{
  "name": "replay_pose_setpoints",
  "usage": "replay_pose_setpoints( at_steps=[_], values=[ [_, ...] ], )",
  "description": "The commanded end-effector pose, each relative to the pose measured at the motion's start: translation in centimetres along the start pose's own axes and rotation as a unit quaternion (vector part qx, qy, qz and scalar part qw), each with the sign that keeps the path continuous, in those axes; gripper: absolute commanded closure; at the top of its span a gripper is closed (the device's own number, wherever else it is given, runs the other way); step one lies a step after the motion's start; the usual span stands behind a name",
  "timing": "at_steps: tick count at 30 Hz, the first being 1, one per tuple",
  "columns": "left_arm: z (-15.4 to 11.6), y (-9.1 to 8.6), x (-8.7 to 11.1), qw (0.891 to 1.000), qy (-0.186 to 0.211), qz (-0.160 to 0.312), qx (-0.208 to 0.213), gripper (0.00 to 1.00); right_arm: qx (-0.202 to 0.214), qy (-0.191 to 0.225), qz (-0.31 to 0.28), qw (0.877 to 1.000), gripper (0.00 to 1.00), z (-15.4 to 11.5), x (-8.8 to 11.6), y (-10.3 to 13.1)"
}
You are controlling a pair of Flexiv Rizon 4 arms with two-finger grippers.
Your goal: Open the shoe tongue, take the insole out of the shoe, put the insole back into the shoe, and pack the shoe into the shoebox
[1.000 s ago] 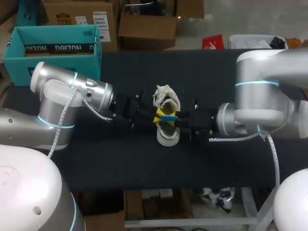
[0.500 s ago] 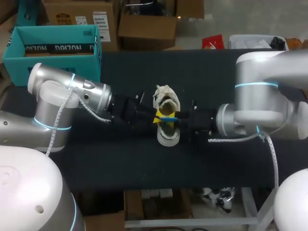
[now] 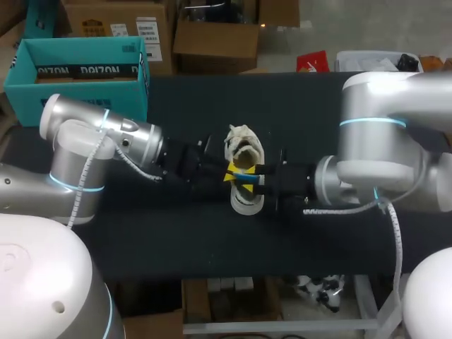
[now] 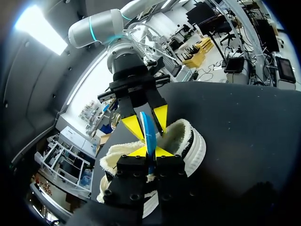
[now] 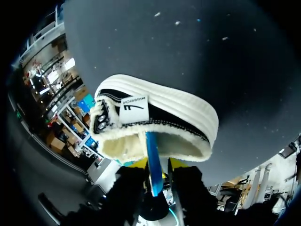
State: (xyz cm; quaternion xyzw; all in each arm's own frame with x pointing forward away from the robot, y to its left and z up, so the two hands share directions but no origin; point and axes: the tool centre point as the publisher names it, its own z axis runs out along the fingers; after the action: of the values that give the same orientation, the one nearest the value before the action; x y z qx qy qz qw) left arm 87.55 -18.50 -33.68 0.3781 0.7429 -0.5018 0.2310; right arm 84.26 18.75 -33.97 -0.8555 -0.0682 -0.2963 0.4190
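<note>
**Two grippers meet at one insole above the shoe**

The left gripper [image 3: 232, 174], black with yellow tips, is clamped on a thin blue insole [image 4: 148, 128]. Its two fingers press the strip from both sides with almost no space between them. Facing it tip to tip, the right gripper [image 3: 254, 171] has its fingers spread to either side of the same insole. The right wrist view shows a sliver of gap beside the strip, so that gripper stands apart around the insole without clamping it.

The insole is seen edge-on. Its long axis runs left to right, from one gripper to the other. In the right wrist view it reaches from between the fingers to the fleece-lined mouth of the shoe.

Just under both grippers lies a low shoe [image 3: 246, 203] with a black upper, a thick ribbed white sole and cream fleece lining. It rests sole-down near the middle of the black tabletop [image 3: 318, 106]. Its long axis runs from the far edge to the near edge, crosswise to the insole. Its fluffy, splayed end points at the far edge and its rounded end at the near edge.

The silver left arm [image 3: 106, 134] comes in over the left edge, and the silver right arm [image 3: 374, 148] over the right edge. An open teal cardboard shoebox [image 3: 70, 92] sits at the far left corner, well apart from the shoe.

There is one shoe, one insole, one shoebox and two grippers.
</note>
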Motion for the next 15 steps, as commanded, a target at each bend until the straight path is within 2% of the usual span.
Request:
replay_pose_setpoints(
  at_steps=[1, 5, 15],
  values=[
    [0.0, 0.3, 0.1, 1.000, -0.002, -0.001, 0.001, 1.00, 0.002, 0.011, 0.001, 1.000, 0.86, 0.1, -0.4, 0.3],
    [0.3, 0.7, 0.1, 1.000, -0.001, -0.005, -0.002, 1.00, 0.000, 0.012, -0.001, 1.000, 1.00, 0.4, 0.1, 0.3],
    [0.8, 2.7, -0.5, 0.999, -0.003, -0.031, -0.011, 1.00, 0.003, -0.004, 0.022, 1.000, 1.00, 1.9, 1.3, 2.5]
  ],
)
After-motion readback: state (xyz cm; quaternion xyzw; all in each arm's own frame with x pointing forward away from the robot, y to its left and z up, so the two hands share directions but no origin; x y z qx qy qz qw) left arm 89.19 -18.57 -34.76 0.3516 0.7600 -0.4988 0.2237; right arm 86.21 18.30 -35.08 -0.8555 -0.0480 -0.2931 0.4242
